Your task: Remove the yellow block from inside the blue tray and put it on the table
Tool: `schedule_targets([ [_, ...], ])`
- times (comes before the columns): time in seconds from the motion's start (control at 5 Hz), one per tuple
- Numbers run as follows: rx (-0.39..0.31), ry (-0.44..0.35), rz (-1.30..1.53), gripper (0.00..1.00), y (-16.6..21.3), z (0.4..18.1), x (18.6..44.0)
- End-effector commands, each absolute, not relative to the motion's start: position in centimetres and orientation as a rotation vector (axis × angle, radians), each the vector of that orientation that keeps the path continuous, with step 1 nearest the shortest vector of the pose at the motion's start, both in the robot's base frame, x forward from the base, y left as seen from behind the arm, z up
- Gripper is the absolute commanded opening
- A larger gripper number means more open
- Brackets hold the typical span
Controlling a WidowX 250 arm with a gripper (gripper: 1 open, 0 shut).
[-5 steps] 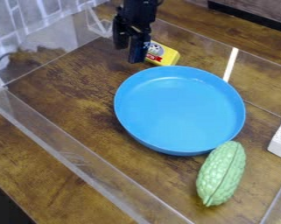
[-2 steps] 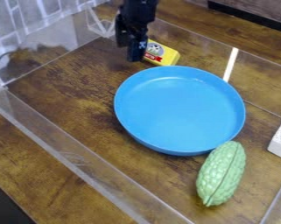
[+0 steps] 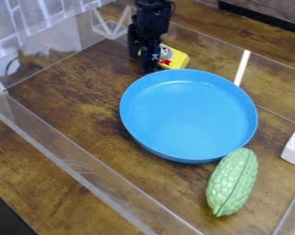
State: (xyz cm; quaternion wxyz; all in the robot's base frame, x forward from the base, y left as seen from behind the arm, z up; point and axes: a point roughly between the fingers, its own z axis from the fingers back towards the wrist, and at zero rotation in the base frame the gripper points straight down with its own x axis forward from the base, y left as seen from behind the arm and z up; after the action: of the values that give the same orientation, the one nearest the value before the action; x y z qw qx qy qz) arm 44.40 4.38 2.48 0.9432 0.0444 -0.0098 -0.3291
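A yellow block (image 3: 175, 59) lies on the bench (image 3: 63, 96) behind the blue tray (image 3: 189, 117) — long axis slanting from upper left to lower right — as the tool (image 3: 149, 62) hovers beside it, jaws wide.

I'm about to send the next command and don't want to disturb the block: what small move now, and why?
Probably a small lift straight up with the end effector: the yellow block already sits on the table, outside the blue tray.
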Motion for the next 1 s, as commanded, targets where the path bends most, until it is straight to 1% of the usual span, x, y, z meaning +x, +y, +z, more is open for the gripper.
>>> schedule_targets([
  [0.0,0.117,-0.08,-0.677,1.0,2.84,4.22,44.86],
  [0.4,0.118,-0.084,-0.681,1.0,2.85,3.61,44.7],
  [0.8,0.12,-0.094,-0.735,1.0,3.09,3.79,44.24],
])
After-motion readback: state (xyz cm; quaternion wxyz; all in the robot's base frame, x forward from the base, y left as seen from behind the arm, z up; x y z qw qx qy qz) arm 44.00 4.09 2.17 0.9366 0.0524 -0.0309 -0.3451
